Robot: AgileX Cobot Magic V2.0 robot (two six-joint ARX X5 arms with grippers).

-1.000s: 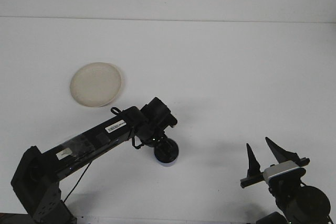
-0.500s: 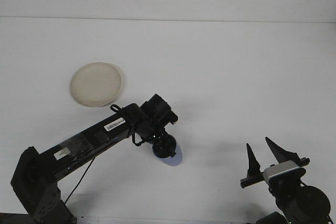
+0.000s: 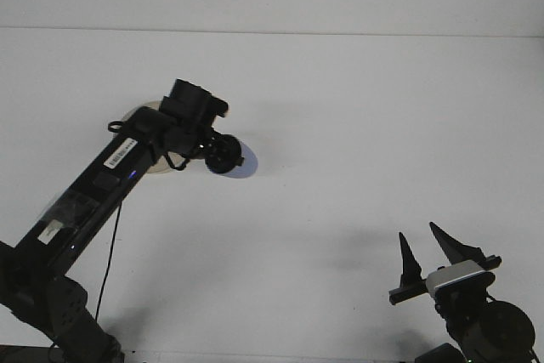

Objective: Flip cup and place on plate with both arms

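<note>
1. I saw the left arm as black, with a white label strip carrying dark print along its upper link.
2. The left gripper was black too, and the cup at its tip showed pale bluish-lavender.
3. Behind that gripper, the plate peeked out cream-coloured.
4. The table was plain white, no pattern, with soft grey shadows.
5. Far off toward the near right, the right gripper had black fingers and a silver-grey block at their base.

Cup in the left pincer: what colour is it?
The cup looks pale lavender-blue, seen in the front view.
</note>
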